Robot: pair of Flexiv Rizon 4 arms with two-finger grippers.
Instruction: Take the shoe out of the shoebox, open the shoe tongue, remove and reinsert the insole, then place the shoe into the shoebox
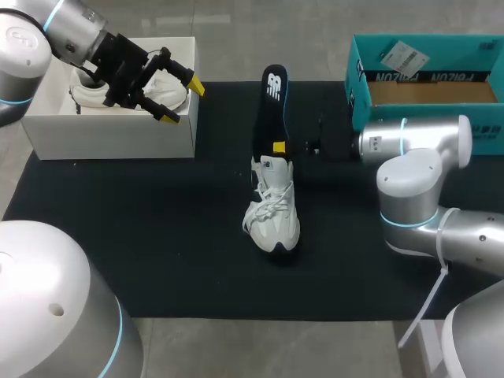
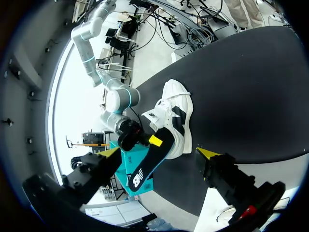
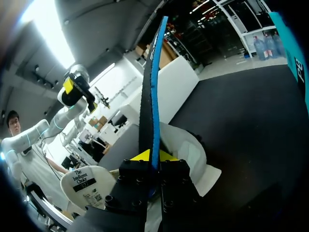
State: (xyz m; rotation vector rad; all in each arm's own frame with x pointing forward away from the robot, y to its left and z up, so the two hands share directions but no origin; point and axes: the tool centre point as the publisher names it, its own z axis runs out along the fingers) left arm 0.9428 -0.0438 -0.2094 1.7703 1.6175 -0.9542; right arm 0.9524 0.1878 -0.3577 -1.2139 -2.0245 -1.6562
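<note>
Right pincer [image 3: 153, 155] tight on the insole [image 1: 272, 110]; left pincer [image 1: 182, 102] wide apart.

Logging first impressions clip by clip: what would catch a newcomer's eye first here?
The black insole, pinched in the right tool, rises from the heel end of the white shoe at the middle of the black mat. Next comes the left tool, open, over the white shoebox at the far left, with another shoe inside.
</note>
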